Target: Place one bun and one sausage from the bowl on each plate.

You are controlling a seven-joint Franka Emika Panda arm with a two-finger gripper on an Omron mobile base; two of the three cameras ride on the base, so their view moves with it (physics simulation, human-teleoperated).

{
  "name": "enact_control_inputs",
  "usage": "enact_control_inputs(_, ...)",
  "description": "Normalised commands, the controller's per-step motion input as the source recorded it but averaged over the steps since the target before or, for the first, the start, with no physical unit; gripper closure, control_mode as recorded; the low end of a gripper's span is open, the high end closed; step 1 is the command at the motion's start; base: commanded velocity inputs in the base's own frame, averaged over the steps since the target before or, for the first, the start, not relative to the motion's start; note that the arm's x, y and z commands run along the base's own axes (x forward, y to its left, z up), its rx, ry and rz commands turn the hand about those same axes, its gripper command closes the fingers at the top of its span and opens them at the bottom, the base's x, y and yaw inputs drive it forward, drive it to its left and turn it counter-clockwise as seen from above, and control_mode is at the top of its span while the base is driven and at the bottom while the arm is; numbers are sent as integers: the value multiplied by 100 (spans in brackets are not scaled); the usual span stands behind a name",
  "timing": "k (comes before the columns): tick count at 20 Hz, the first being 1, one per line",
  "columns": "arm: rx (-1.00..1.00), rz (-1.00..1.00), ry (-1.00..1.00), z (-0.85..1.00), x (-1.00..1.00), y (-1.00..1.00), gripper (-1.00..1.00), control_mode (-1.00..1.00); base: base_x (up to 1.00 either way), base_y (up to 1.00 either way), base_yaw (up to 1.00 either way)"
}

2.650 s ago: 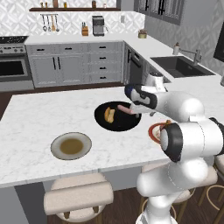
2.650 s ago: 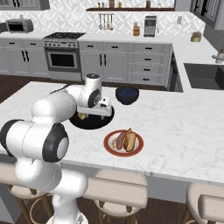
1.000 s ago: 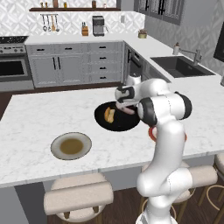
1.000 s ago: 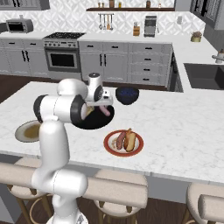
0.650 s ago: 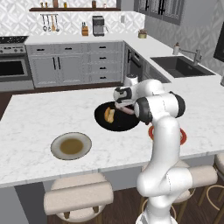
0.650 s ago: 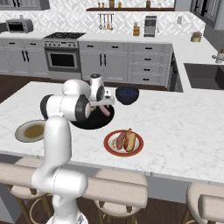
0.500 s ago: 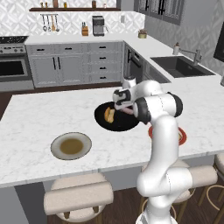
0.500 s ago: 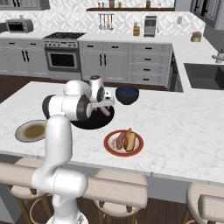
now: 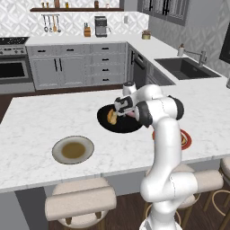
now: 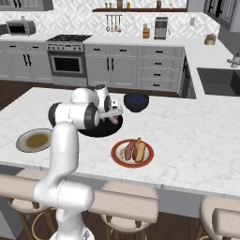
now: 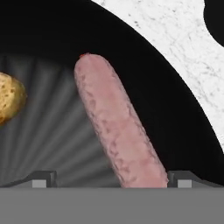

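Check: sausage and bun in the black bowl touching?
Apart. The hand view shows dark floor of the bowl between the sausage and the bun.

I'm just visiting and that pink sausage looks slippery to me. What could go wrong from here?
The sausage lies slanted between the two open fingers in the black bowl, so they might pinch it off-centre and it could swing or slip. The bun sits close beside it and could get nudged. The grey-rimmed plate, brown in the middle, is a fair carry away, so a loose hold might drop it.
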Motion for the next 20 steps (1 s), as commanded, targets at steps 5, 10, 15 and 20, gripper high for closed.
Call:
enact_control_inputs(5, 0, 0, 0, -15, 13, -3, -100, -100, 0, 0, 0)
enact_control_inputs(10, -1, 1, -1, -29, 1, -4, -100, -100, 0, 0, 0)
enact_control_inputs(15, -2, 0, -4, -19, 1, 0, -100, -100, 0, 0, 0)
enact_control_inputs(20, 0, 0, 0, 0, 0, 0, -100, -100, 0, 0, 0)
